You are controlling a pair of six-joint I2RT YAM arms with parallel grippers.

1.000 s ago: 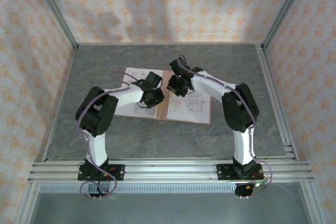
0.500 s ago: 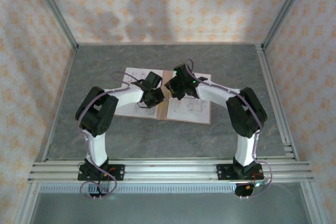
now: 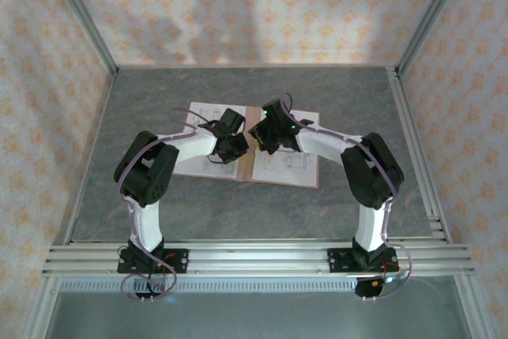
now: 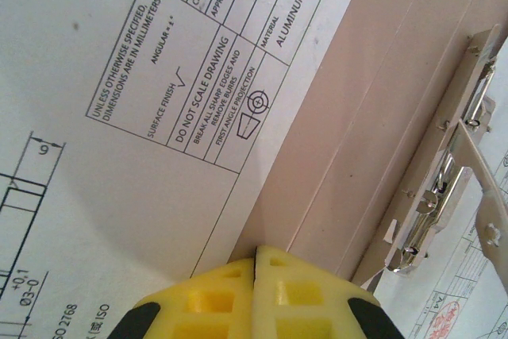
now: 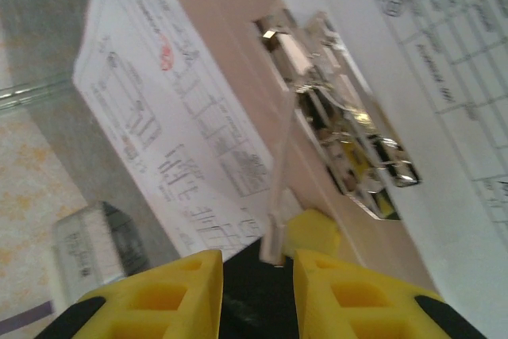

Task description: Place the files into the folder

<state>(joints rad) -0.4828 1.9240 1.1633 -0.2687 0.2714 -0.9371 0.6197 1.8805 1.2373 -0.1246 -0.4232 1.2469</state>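
two arms: left arm and right arm. two grippers, left gripper and right gripper, each with two yellow fingers, four in all. one folder. one metal clip on it. files: two printed sheets counted, one either side of the clip; perhaps more stacked under them, edges too thin to tell apart. one red stamp on the right-hand sheet. one table, three patterned walls round it.

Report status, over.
Left gripper shut, down at the files' edge on the open folder. Right gripper open, clip lever raised between its jaws. Files lie either side of the clip.
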